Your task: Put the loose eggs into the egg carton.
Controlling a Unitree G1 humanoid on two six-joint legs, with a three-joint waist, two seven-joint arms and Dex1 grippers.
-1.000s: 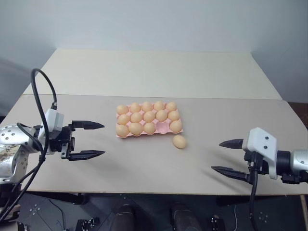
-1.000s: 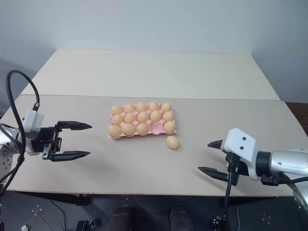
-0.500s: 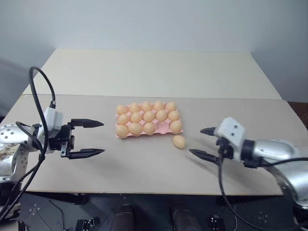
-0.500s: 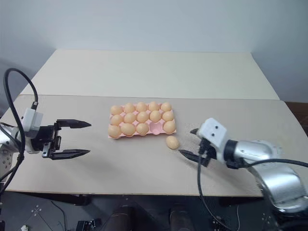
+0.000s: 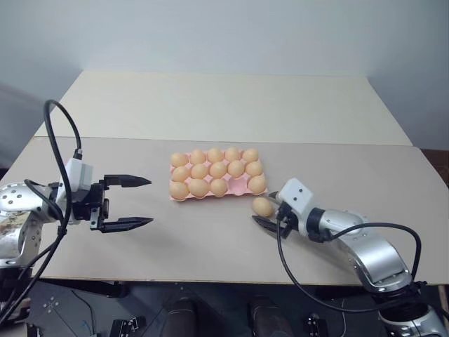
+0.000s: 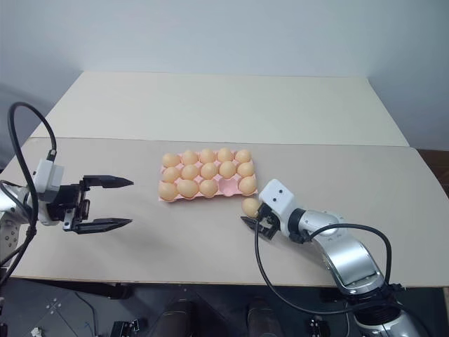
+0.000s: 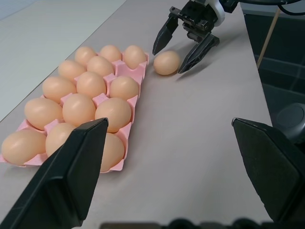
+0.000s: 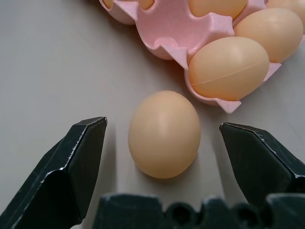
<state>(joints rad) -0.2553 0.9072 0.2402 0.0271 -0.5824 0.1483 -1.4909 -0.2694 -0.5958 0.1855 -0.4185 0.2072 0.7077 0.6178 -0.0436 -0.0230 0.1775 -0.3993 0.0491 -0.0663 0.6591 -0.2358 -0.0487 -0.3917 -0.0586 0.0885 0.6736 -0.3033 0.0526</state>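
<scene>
Beige counter (image 5: 210,239) against a plain pale wall. Pink egg carton (image 5: 239,184) at frame centre, one front cup bare. One loose egg (image 5: 262,206) lies just below its right corner. Right gripper (image 8: 164,157) fingers straddle that egg, apart, untouched per its wrist view. Left gripper (image 5: 144,203) fingers wide, empty, at frame left.

eggs (image 5: 217,170): pale orange-tan, plain | loose egg (image 8: 164,134): same tan, plain | carton (image 8: 177,25): pink | table (image 5: 210,239): beige, unpatterned | fingers (image 8: 71,167): black | wall (image 5: 224,35), upper frame: pale grey-blue
</scene>
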